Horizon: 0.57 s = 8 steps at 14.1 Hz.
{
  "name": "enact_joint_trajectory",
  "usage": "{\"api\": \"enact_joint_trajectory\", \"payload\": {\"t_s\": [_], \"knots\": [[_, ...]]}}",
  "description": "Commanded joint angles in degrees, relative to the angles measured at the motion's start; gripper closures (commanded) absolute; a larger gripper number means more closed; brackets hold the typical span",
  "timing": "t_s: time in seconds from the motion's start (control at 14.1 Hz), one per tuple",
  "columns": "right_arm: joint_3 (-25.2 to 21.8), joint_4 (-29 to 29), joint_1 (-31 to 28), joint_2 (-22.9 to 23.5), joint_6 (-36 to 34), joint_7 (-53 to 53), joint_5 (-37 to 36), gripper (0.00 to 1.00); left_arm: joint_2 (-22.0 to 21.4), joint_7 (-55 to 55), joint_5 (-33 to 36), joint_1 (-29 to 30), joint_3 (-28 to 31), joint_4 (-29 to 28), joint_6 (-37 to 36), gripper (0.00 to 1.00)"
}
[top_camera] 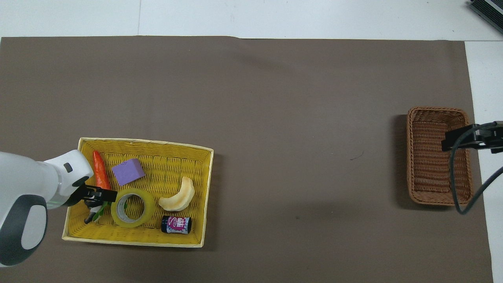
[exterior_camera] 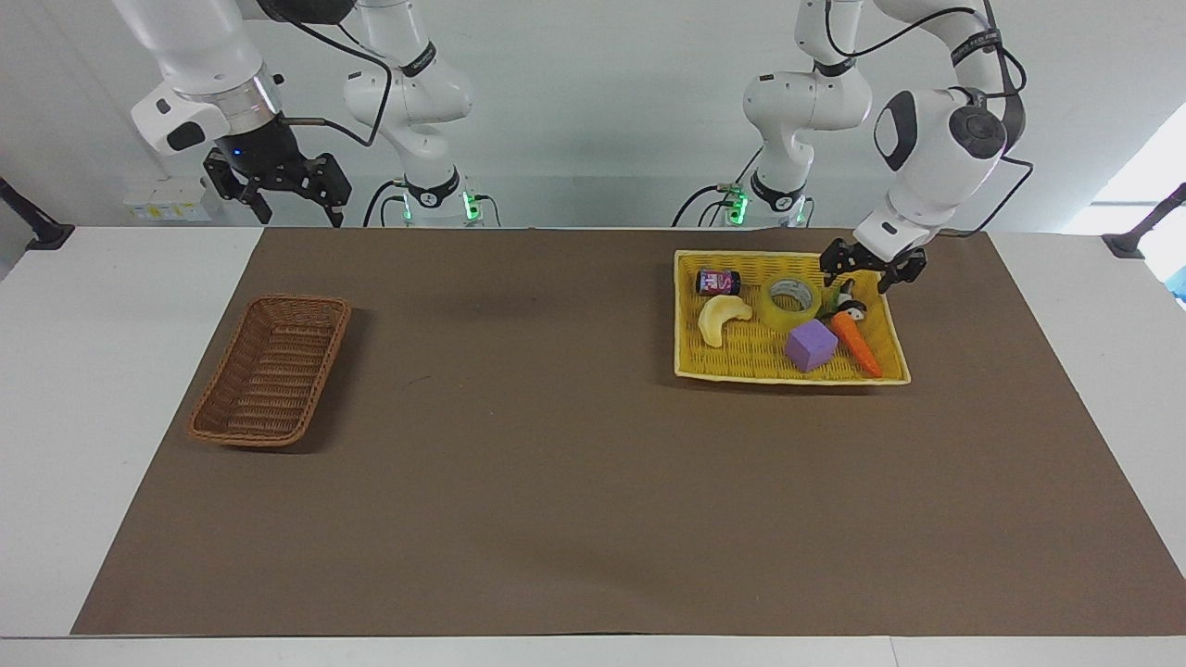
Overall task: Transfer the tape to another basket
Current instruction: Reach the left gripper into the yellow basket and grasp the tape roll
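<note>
The brown table mat (exterior_camera: 593, 482) carries two containers well apart; the yellow woven tray (exterior_camera: 690, 357) sits toward the left arm's end, the brown wicker basket (exterior_camera: 271, 369) toward the right arm's end, still without the tape. In the tray the packing tape roll (exterior_camera: 790, 298) lies flat, core upward; around it, taking twelve o'clock as toward the robots in the facing view, the purple block (exterior_camera: 811, 346) is at five o'clock, the pale banana toy (exterior_camera: 721, 318) at eight, the small can (exterior_camera: 718, 282) at ten, the toy carrot (exterior_camera: 857, 343) and panda figure (exterior_camera: 848, 304) at three to four. The left gripper (exterior_camera: 871, 269) hovers released, jaws apart, over the tray's robot-side corner beside the tape; I judge it should centre over the roll, straddle one wall through the core, and descend clear of the panda. The right gripper (exterior_camera: 289, 190) waits spread open, raised at its own end of the table.
</note>
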Motion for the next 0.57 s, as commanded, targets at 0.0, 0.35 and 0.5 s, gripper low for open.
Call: {"api": "enact_joint_trajectory", "payload": {"t_s": [0.0, 0.35, 0.5], "knots": [[0.1, -0.6, -0.4, -0.6, -0.2, -1.3, 0.3, 0.00, -1.6, -2.3, -0.2, -3.9, 0.6, -6.7, 5.0, 0.00], [0.1, -2.0, -0.6, -1.5, 0.0, -1.3, 0.3, 0.00, -0.3, -2.6, -0.3, -5.5, 0.6, -11.9, 10.3, 0.00], [0.1, -2.0, -0.6, -1.5, 0.0, -1.3, 0.3, 0.00, -0.3, -2.6, -0.3, -5.4, 0.6, -11.9, 10.2, 0.00]]}}
